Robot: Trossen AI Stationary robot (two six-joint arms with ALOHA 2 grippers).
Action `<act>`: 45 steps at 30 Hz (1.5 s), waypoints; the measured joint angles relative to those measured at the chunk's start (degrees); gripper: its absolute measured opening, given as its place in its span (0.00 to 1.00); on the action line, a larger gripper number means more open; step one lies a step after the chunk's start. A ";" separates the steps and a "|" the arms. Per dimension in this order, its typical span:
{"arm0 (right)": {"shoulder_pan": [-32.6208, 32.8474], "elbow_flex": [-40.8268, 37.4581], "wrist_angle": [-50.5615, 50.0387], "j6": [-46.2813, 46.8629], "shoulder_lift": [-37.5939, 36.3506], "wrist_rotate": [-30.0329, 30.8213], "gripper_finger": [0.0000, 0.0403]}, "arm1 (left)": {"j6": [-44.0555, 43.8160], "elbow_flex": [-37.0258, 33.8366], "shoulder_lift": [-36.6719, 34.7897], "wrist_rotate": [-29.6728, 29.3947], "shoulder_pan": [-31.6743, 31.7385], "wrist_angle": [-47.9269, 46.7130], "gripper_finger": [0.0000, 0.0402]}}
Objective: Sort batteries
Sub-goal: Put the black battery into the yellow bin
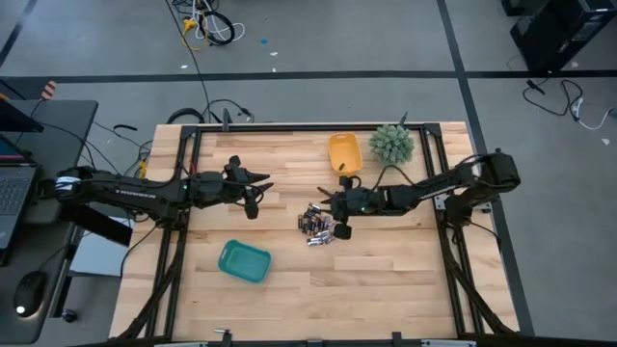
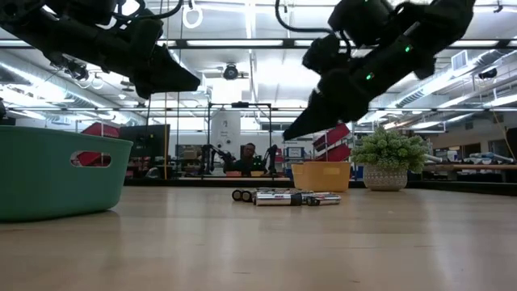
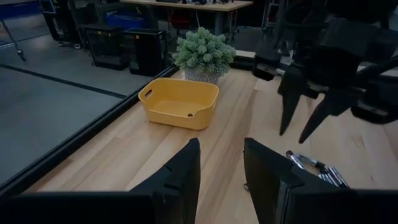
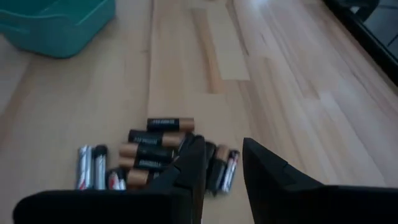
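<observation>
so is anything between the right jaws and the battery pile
Nothing visible. The right gripper hangs open just above the batteries, which lie loose on bare wood. The teal tray, yellow tray and plant sit well apart from the pile, and the left gripper waits off to the side.

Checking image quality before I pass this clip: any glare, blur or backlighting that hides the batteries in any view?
High view: evenly lit, the batteries tiny but distinct. Low view: bright ceiling lights backlight both arms into silhouettes; the cells stay readable. Right wrist view: soft overall, labels blurred, right gripper covering part of the pile. Left wrist view: only a few cells show, slightly soft.
</observation>
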 joint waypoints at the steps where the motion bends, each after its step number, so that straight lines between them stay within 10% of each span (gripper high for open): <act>1: -0.04 0.00 2.61 0.27 1.32 0.40 0.24 | 0.00 -0.02 0.01 0.00 0.00 -0.10 0.30; 10: -0.37 3.06 9.99 1.18 8.72 0.79 0.26 | 0.00 -0.04 0.01 0.00 0.00 -0.01 0.30; 45: -1.30 17.59 -13.92 -6.42 11.06 -5.10 0.33 | 0.10 -0.14 0.71 -1.75 0.00 0.12 0.30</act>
